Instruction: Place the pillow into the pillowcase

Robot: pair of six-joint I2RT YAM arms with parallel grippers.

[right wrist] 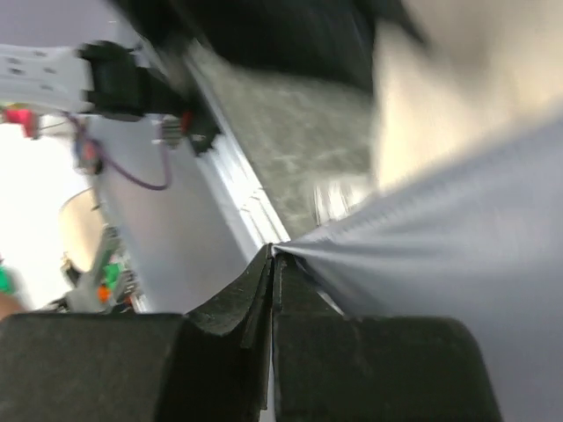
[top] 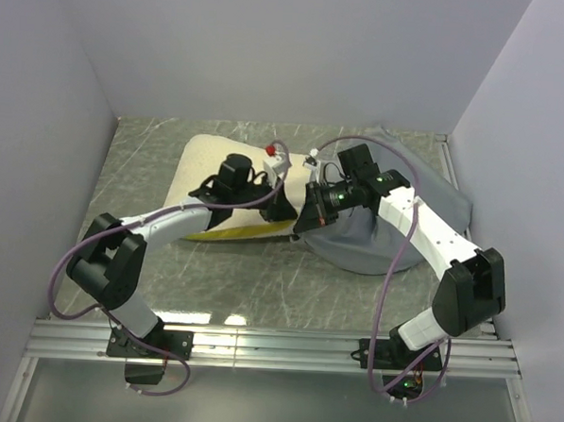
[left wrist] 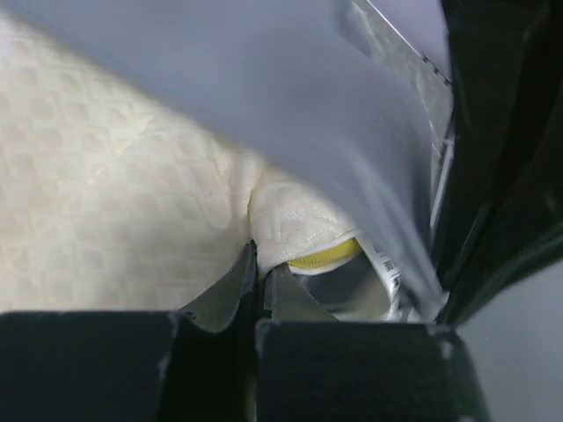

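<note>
The cream-white dotted pillow (top: 208,174) lies at the table's centre left, its yellow-green band (top: 226,234) along the near edge. The blue-grey pillowcase (top: 395,226) lies to its right. My left gripper (top: 284,209) is shut on the pillow's right corner; the left wrist view shows the pinched corner (left wrist: 290,230), the yellow band (left wrist: 325,256) and the white label tag (left wrist: 385,266), with pillowcase cloth (left wrist: 290,97) stretched above. My right gripper (top: 310,217) is shut on the pillowcase's edge (right wrist: 290,250), its cloth (right wrist: 440,272) pulled taut to the right.
Grey walls enclose the marbled table (top: 259,285) on three sides. An aluminium rail (top: 275,348) with both arm bases runs along the near edge. The two grippers sit close together at the table's middle.
</note>
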